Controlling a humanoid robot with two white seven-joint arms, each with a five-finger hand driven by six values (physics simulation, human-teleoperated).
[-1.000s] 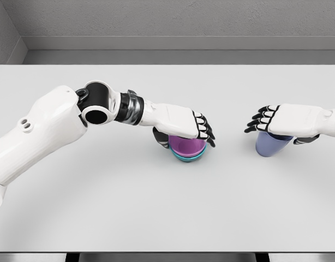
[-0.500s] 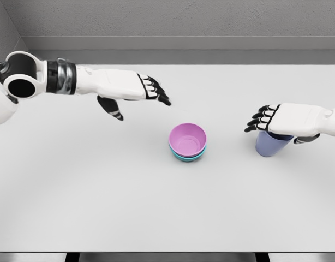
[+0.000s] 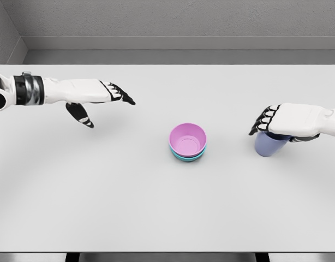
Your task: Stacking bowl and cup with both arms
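A pink bowl [image 3: 187,138] sits nested in a teal bowl [image 3: 187,158] at the middle of the white table [image 3: 167,207]. To its right stands a blue cup [image 3: 267,146]. My right hand [image 3: 274,134] lies over the cup's top, fingers curled down around the rim. My left hand [image 3: 110,112] hovers at the far left of the table, well away from the bowls, with fingers stretched out and thumb hanging down, holding nothing.
Behind the table runs a grey wall with a ledge [image 3: 178,43]. The table's front edge [image 3: 167,252] is near the bottom of the view.
My left hand let go of the pink bowl, now in the teal one, and drew back up and to the left. The right hand's fingers curled tighter on the cup.
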